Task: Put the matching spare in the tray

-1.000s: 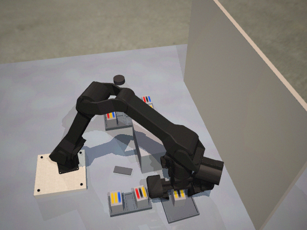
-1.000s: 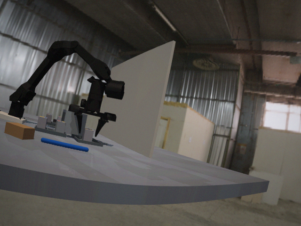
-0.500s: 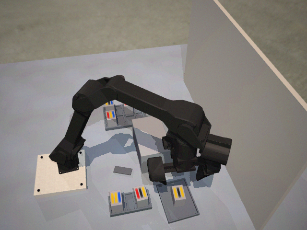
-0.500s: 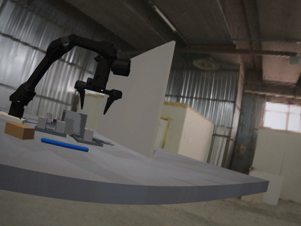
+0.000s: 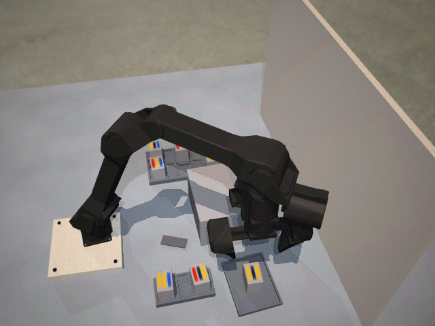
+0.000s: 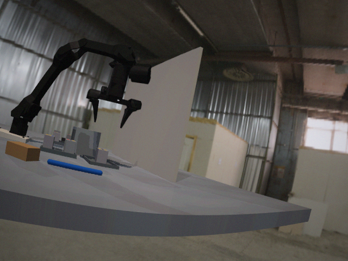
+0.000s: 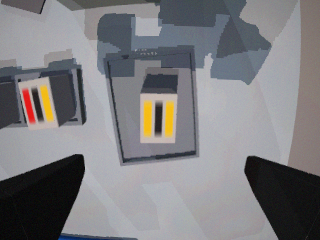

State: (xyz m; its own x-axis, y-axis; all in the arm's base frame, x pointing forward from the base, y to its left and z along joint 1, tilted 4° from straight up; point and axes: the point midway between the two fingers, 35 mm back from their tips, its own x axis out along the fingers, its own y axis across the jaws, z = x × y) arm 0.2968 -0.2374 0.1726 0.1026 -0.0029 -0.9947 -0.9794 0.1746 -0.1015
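A pale spare [image 5: 253, 275] [image 6: 101, 155] [image 7: 158, 117] with yellow, black and yellow stripes stands upright inside the grey tray [image 5: 266, 299] [image 6: 112, 166] [image 7: 131, 150]. My gripper [image 5: 256, 254] [image 6: 108, 124] [image 7: 167, 164] is wide open and empty, well above the tray, with its fingers clear of the spare. A nearby rack [image 5: 184, 299] holds a yellow-yellow-blue spare [image 5: 164, 280] [image 6: 49, 141] and a red-black-yellow spare [image 5: 200, 274] [image 6: 69, 145] [image 7: 37, 102], with an empty slot between them. I cannot make out the mounted unit's back code in these views.
A tall grey block [image 5: 211, 196] [image 6: 85, 141] stands behind the tray. A farther rack [image 5: 168, 175] holds several striped units, partly hidden by the arm. A high panel [image 5: 334, 140] [image 6: 160, 112] rises at the right. An orange block [image 6: 17, 150] and blue rod [image 6: 74, 167] lie in front.
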